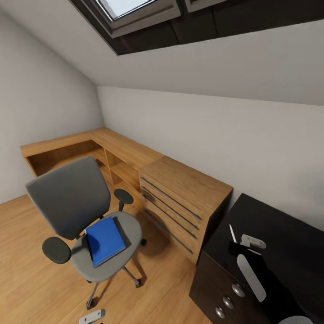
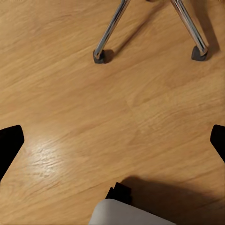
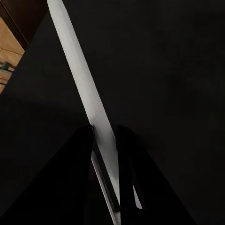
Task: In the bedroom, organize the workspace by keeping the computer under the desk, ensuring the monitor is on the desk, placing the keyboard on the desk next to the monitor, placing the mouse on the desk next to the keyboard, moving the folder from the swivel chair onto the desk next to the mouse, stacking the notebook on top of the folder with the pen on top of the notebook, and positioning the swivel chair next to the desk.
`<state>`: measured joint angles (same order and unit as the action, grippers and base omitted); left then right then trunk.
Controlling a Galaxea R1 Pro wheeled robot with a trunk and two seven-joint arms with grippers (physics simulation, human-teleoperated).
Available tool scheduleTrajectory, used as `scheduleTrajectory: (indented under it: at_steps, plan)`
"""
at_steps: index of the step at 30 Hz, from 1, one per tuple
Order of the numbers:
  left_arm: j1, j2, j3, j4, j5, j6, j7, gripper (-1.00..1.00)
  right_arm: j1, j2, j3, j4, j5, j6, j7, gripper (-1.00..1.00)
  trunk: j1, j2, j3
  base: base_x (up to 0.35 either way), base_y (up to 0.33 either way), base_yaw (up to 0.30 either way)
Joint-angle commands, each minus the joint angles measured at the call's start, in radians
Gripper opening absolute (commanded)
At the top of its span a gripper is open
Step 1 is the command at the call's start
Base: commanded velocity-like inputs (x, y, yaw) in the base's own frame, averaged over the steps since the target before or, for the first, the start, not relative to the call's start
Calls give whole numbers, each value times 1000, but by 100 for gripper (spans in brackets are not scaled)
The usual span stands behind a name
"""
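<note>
We count one swivel chair point(image 1: 72, 202) bearing one blue folder point(image 1: 104, 240); our right gripper point(image 3: 104, 140) pinches one pen point(image 3: 77, 75); left gripper point(image 2: 112, 140) spread.

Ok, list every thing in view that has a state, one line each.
Folder: closed, lying flat on the chair seat.
Chair: upright on the floor, standing apart from the desk.
Desk: top bare.
Wooden drawers: all shut.
Black cabinet: drawers shut.
Left gripper: open, over the floor.
Right gripper: shut on a thin white object.
</note>
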<state>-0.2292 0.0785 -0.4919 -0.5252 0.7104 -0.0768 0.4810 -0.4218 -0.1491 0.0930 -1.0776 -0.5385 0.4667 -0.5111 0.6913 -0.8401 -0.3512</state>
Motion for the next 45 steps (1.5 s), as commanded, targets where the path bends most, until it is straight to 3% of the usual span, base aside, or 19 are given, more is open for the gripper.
scheduleTrajectory:
  at_steps: [1,11,27,45]
  plan:
    - [-1,1,-8,-1,11,-6,6,100,-1,-1,4,0,-9,2,-7,-100,0,-1,-1,17,10,0]
    - [-1,1,-8,-1,11,-6,7,100,-53,-1,4,119,-9,-32,16,-100,0,-1,-1,3,2,0]
    - [-1,1,-8,-1,11,-6,7,100,-84,0,4,208,-9,-63,37,-100,0,-1,-1,0,0,0]
    - [-1,1,-8,-1,11,-7,7,100,-95,0,4,231,-9,-80,37,-100,0,-1,-1,0,0,0]
